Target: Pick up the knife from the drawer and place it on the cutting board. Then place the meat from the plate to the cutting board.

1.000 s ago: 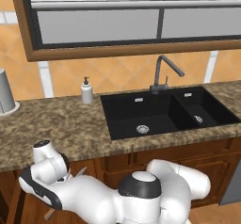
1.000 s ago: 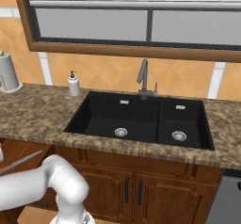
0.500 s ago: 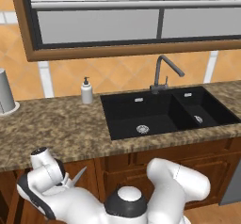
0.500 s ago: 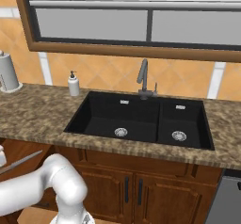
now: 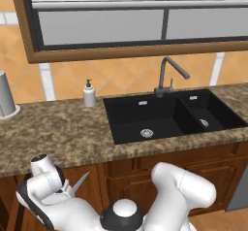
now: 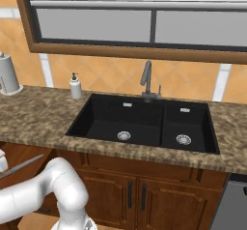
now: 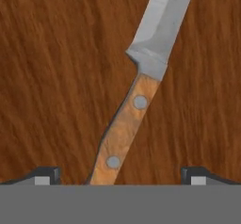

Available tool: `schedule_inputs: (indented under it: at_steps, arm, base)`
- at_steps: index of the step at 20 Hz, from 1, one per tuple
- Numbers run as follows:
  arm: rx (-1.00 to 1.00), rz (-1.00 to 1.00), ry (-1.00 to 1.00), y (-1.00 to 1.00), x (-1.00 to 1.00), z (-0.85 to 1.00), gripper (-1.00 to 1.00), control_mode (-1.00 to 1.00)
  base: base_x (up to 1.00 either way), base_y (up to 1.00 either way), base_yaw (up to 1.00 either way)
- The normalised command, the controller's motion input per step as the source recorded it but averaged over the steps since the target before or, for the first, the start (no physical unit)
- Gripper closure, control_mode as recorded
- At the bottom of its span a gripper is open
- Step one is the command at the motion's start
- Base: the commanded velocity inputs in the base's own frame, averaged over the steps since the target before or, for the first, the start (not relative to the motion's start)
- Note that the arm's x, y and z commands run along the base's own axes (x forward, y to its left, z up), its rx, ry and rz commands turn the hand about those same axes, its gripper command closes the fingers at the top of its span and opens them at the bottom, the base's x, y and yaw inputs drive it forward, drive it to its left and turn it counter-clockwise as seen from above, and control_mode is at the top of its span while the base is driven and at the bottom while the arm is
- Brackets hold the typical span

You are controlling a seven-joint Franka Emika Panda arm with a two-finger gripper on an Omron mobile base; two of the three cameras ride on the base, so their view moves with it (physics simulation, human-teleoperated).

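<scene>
from the left base view, the white arm is folding down low in front of the cabinets, below the speckled stone tabletop (image 5: 58, 133). a black double sink (image 5: 169, 116), a faucet (image 5: 167, 77) and a soap bottle (image 5: 89, 93) are sitting along the tabletop, well clear of the work.

from the right base view, a slim pale knife (image 6: 21, 166) is showing at the far left, below the tabletop edge.

from the hand view, the pincer (image 7: 120, 173) is hanging wide apart, gripping nothing, its tips straddling the knife's wooden handle. the knife is lying flat on the drawer (image 7: 47, 77) floor, angled between the tips. this looks like the pick-up step; next it likely needs lowering and closing on the handle. nothing is blocking it.
</scene>
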Motion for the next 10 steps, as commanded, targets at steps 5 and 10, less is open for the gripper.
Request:
schedule_inputs:
  at_steps: [5, 10]
  arm:
    - [0.00, 0.00, 0.00, 0.10, 0.02, -0.42, -1.00, -1.00]
    - [0.00, 0.00, 0.00, 0.09, 0.11, -0.34, -1.00, -1.00]
  base:
    - [0.00, 0.00, 0.00]
    - [0.00, 0.00, 0.00]
